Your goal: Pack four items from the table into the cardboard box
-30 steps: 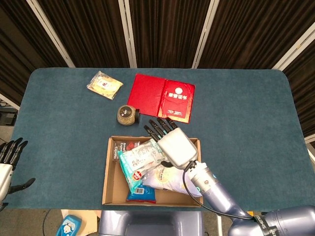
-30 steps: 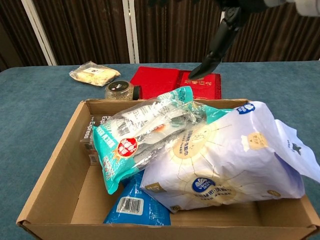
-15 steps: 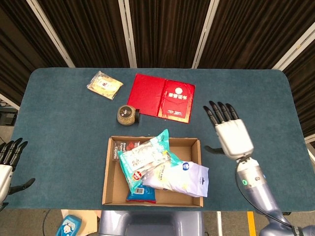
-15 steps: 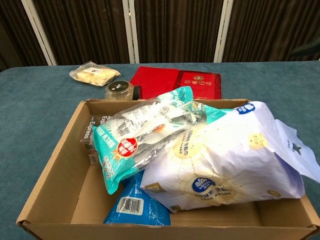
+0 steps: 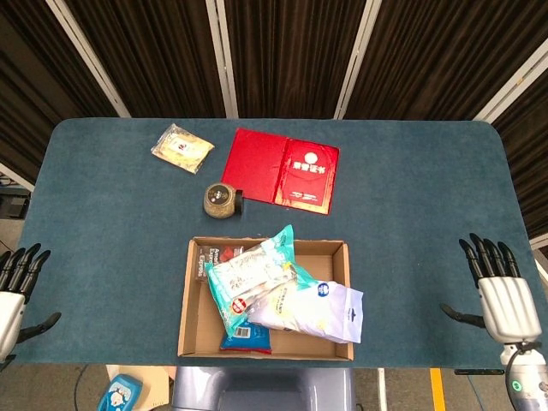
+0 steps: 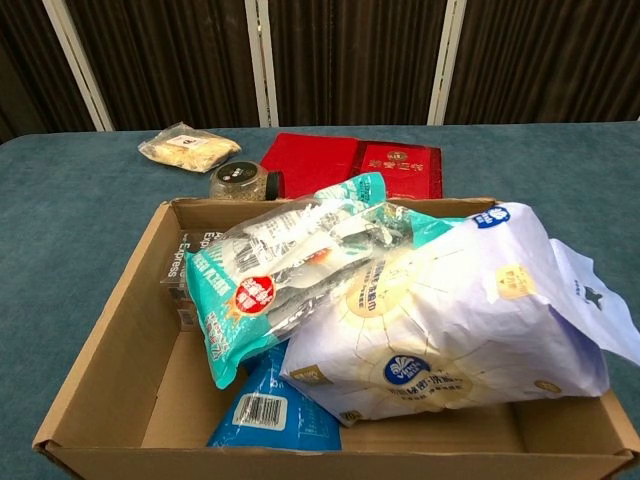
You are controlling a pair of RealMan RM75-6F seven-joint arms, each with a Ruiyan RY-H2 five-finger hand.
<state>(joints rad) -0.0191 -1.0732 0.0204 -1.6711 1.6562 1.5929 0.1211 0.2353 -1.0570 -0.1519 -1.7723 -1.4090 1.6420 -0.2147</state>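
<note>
Since half a second ago we have swung our right hand [image 5: 505,295] from beside the red booklet out to the table's right edge, where it hangs with fingers spread, holding nothing; its wrist is cut off by the frame's lower corner. Nothing else has shifted.

We see the cardboard box [image 5: 193,325] at the near edge of the blue table [image 5: 111,223], its front wall partly cropped in the chest view. Inside, a white-and-lilac bag [image 6: 460,310] lies across the right side and spills over the right wall. A teal-edged clear packet [image 6: 290,265] leans on it. Under both, a blue pouch [image 6: 270,405] shows only its barcode end, and a dark carton [image 6: 182,275] along the left wall is mostly hidden.

Behind the box sit a small jar [image 5: 220,200], the red booklet [image 5: 282,169] and a tan snack packet [image 5: 181,147].

Our left hand [image 5: 15,291] shows only partly at the left edge, fingers apart and empty.
</note>
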